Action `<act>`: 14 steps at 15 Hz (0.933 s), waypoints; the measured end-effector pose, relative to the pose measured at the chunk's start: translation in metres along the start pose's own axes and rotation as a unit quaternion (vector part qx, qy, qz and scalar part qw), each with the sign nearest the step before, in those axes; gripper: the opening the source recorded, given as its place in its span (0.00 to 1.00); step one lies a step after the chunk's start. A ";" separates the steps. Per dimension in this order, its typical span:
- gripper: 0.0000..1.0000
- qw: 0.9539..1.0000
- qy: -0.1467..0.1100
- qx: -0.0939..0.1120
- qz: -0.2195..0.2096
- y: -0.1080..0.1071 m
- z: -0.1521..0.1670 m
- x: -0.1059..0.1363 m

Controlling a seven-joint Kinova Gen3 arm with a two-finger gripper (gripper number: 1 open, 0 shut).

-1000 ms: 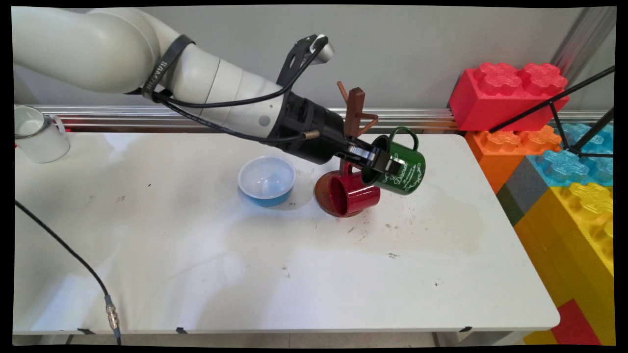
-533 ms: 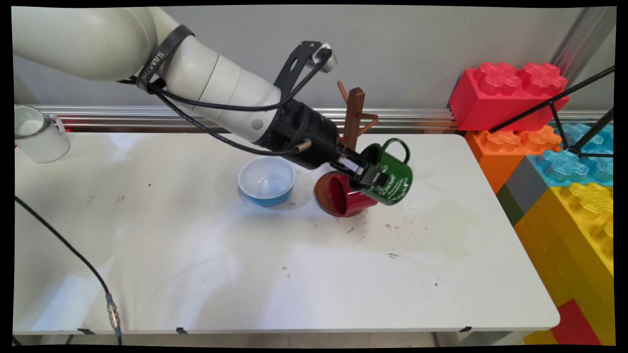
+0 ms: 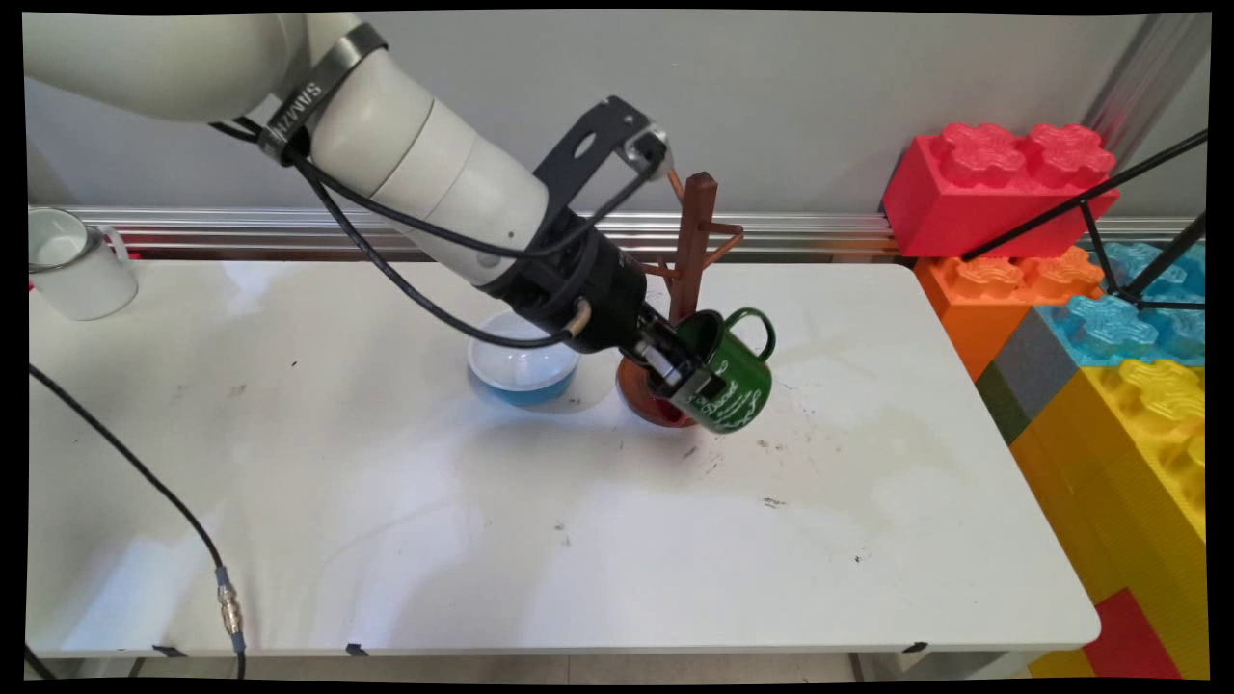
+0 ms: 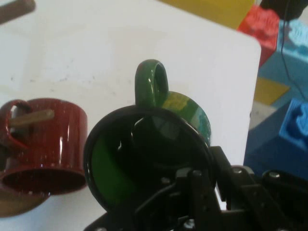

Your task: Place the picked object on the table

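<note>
The glossy green mug [image 3: 725, 378] with white lettering hangs tilted, rim clamped, handle up and away, just beside the red mug [image 4: 45, 144] hooked on a brown peg.

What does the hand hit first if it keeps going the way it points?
The hand, shut on the green mug, points down and right. Likely the mug's base meets the bare white table just right of the red mug; depth is unclear.
</note>
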 end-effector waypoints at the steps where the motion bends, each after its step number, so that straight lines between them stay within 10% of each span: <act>1: 0.00 1.000 -0.012 0.005 0.011 0.003 0.000 0.002; 14: 0.00 0.981 -0.146 0.046 0.121 0.037 0.056 0.006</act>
